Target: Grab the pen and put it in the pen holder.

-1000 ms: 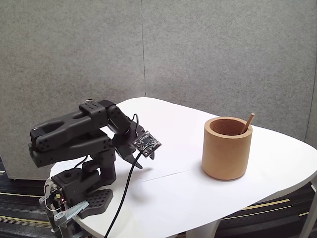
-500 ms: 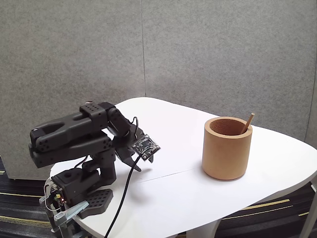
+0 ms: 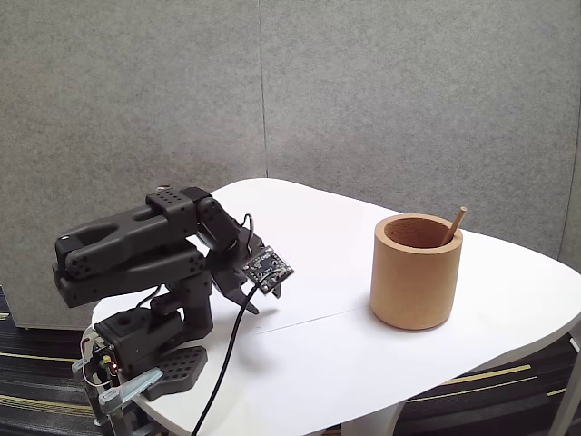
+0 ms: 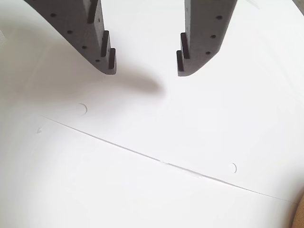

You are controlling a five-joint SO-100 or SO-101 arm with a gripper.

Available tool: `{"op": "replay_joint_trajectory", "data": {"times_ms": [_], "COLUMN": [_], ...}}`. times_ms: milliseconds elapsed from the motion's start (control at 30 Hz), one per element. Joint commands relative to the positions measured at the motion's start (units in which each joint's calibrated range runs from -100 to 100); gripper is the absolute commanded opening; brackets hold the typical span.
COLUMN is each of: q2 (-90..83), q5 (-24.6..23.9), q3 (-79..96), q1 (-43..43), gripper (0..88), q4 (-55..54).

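In the fixed view, the pen (image 3: 456, 223) stands inside the pen holder (image 3: 417, 272), leaning against the rim at about two o'clock with its tip poking above the edge. The holder sits on the white table (image 3: 508, 309) at roughly three o'clock from the arm (image 3: 136, 250), well apart from it. The arm is folded low over its base, and the gripper (image 3: 259, 295) points down at the tabletop near a seam line; a black cable (image 3: 227, 354) trails off toward six o'clock. The task looks done. The remaining risk is small: a wide swing of the arm toward the holder could knock it or tip the pen out, and the cable could snag at the table edge. No brand or writing can be read here.

In the wrist view, the gripper (image 4: 146, 64) enters from twelve o'clock with its jaws apart and nothing between them, close above the bare table (image 4: 152, 190). A thin seam (image 4: 161, 162) crosses the surface. No lettering appears.
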Motion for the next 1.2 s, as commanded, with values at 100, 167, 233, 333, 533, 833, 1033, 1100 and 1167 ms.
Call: {"op": "replay_joint_trajectory", "data": {"times_ms": [100, 167, 233, 333, 533, 833, 1033, 1100, 1167], "q2": [0.03, 0.03, 0.03, 0.03, 0.03, 0.03, 0.03, 0.03, 0.03], "q5": [-0.07, -0.07, -0.07, -0.07, -0.07, -0.07, -0.07, -0.07, -0.07], "q3": [-0.18, -0.18, -0.18, -0.18, -0.18, -0.18, -0.18, -0.18, -0.18], "q1": [-0.34, -0.34, -0.34, -0.34, -0.34, -0.34, -0.34, -0.34, -0.34], "gripper": [17.5, 17.5, 17.5, 17.5, 17.5, 17.5, 17.5, 17.5, 17.5], "q4": [-0.42, -0.42, -0.42, -0.42, -0.42, -0.42, -0.42, -0.42, -0.42]}}
